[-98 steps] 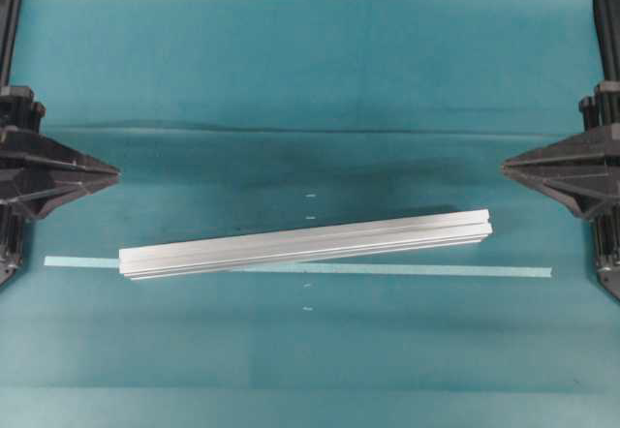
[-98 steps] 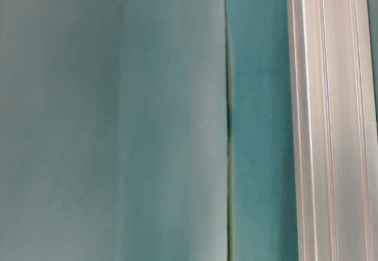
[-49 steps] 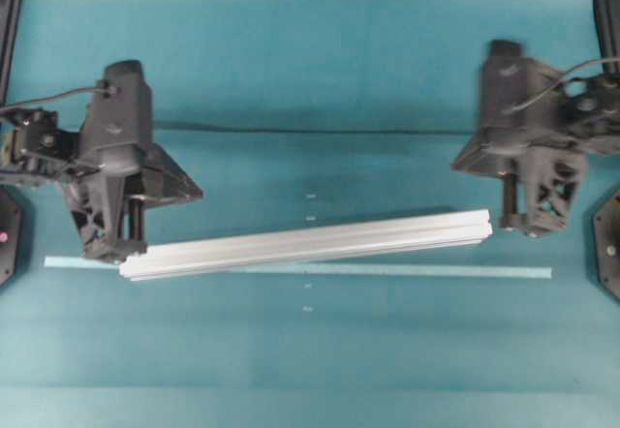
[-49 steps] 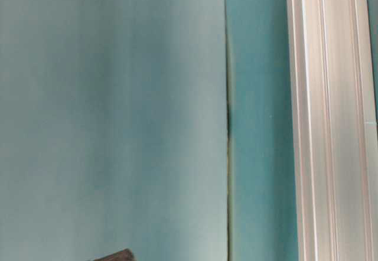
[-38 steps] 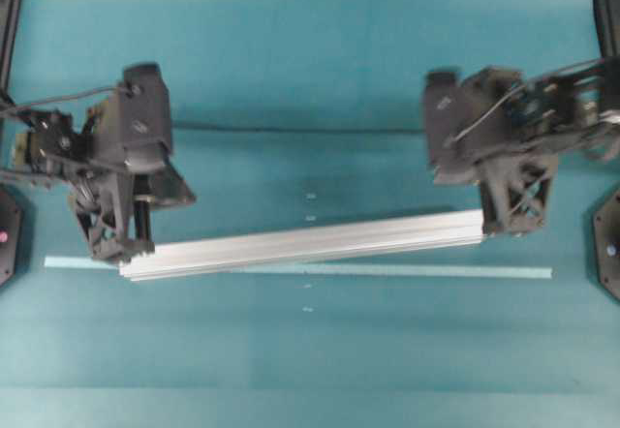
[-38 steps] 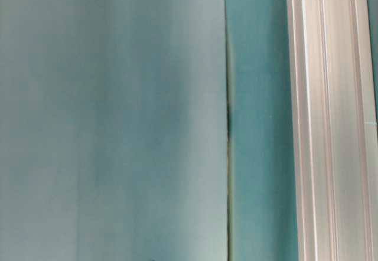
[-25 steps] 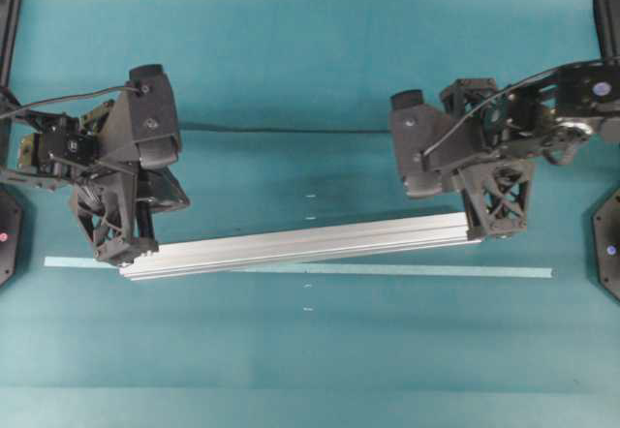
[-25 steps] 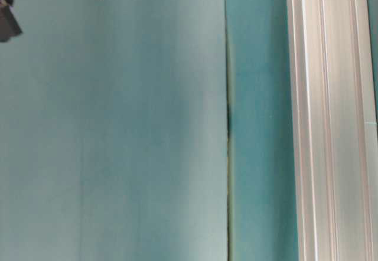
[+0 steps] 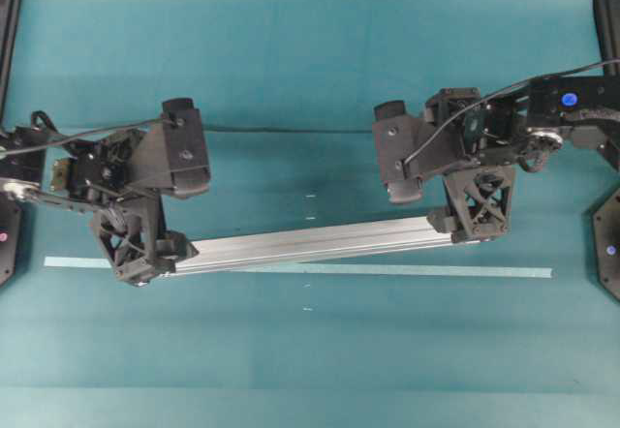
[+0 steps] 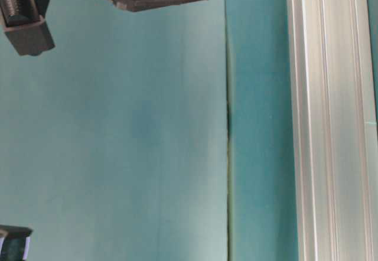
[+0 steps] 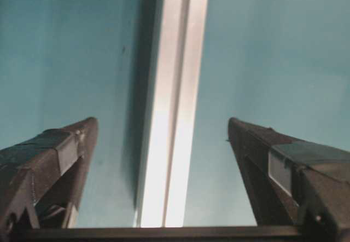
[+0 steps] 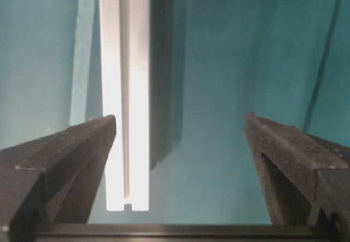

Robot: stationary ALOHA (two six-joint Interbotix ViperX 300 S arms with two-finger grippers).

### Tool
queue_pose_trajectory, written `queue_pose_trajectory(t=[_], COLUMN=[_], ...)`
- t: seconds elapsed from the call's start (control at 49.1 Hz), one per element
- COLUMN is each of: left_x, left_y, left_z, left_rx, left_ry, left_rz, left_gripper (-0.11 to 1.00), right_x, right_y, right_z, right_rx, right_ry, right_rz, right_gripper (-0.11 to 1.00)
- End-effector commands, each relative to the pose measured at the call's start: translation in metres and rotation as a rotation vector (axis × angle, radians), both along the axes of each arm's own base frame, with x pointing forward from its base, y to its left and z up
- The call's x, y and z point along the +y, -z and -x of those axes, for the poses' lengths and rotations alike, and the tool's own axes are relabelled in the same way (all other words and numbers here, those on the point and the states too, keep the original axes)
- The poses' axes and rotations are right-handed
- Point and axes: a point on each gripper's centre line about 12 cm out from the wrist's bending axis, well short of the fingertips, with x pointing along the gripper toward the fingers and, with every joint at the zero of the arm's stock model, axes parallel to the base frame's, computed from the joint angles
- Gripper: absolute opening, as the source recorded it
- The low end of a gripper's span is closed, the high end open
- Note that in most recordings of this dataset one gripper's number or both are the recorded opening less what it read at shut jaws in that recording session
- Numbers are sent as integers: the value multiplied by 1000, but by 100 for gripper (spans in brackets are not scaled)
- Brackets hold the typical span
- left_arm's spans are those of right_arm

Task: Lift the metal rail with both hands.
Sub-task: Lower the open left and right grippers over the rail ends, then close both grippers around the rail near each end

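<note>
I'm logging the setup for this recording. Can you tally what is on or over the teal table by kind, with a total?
Metal rail: 1
Black grippers: 2, the left gripper and the right gripper, each over one end of the rail
Pale tape strip: 1
Total: 4

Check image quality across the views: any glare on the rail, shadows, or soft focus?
Both wrist views: the metal rail is blown out to near white, grooves mostly lost, with a dark shadow beside it; fingers soft at the bottom edge. Table-level view: rail bright but grooves readable. Overhead view: even light, sharp, faint shadow above the rail.
</note>
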Motion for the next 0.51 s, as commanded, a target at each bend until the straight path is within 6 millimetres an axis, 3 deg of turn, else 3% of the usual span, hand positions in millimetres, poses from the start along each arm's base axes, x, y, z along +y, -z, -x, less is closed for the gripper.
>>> queue_pose_trajectory(t=[0.0,0.163,0.488], left_x=[3,2,0], left_y=[-1,14,58], left_z=[-4,-9,-15], left_rx=[-34,-29,23], left_ry=[-7,-11,4], left_rz=[-2,3,-2], left_gripper=[96,97,97], right_x=[0,2,10], right_y=[0,7,42], right_z=[-2,-1,8], right_rx=[-12,-15,2], right_ry=[2,1,7], right_rz=[1,2,-16], right_gripper=[99,99,99])
